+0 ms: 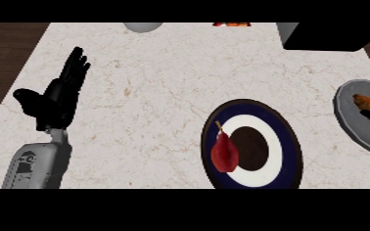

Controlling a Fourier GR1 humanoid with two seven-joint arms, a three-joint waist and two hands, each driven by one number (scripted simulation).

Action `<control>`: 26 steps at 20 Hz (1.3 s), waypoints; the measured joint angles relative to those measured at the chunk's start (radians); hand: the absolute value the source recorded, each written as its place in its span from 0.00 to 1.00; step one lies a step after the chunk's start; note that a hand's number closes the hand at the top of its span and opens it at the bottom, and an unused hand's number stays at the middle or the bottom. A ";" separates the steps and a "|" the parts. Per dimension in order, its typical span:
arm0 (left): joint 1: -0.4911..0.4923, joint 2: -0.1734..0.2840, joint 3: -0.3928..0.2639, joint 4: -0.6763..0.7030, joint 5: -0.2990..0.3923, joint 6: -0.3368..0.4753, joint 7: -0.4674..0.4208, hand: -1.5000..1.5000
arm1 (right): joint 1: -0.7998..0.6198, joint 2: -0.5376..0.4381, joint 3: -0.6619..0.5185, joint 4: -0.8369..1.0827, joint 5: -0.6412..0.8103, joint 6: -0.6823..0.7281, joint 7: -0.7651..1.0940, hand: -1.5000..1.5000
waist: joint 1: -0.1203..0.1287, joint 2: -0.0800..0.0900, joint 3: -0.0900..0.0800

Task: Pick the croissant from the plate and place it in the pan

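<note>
one left hand [56, 95] at 9 o'clock, fingers straight, released, resting, right hand out of frame, one croissant [362, 101] in grey round pan [345, 115] at 3 o'clock, one glossy red pear [224, 151] on one navy-white ringed plate [283, 142] at 5 o'clock, one marbled counter [166, 83]

Round plate [286, 142] with dark blue rim, white ring and dark brown centre, lying flat on the pale marbled counter at about 5 o'clock in the view. On it, at its 9 o'clock side, only a red pear-like fruit [224, 152], stem pointing to 12 o'clock. Grey round pan [347, 111] at 3 o'clock, cut off by the view's edge, well apart from the plate. Inside the pan, a golden-brown croissant [362, 101], only partly seen.
</note>
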 measured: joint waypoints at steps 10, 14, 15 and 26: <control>0.025 0.010 0.014 -0.020 0.000 0.004 0.024 0.50 | 0.099 0.024 -0.168 -0.043 -0.246 0.133 -0.265 0.00 | -0.038 -0.016 -0.005; 0.043 0.011 0.022 -0.014 -0.007 0.011 0.007 0.50 | 0.198 0.053 -0.186 -0.110 -0.319 0.293 -0.329 0.00 | -0.059 -0.023 -0.008; 0.042 0.015 0.028 -0.013 -0.002 0.007 0.010 0.50 | 0.224 0.057 -0.190 -0.135 -0.337 0.331 -0.335 0.00 | -0.062 -0.025 -0.009; 0.070 0.014 0.030 -0.048 -0.014 0.021 0.023 0.50 | 0.567 0.193 -0.223 -0.577 -0.484 0.607 -0.282 0.00 | -0.082 -0.029 -0.014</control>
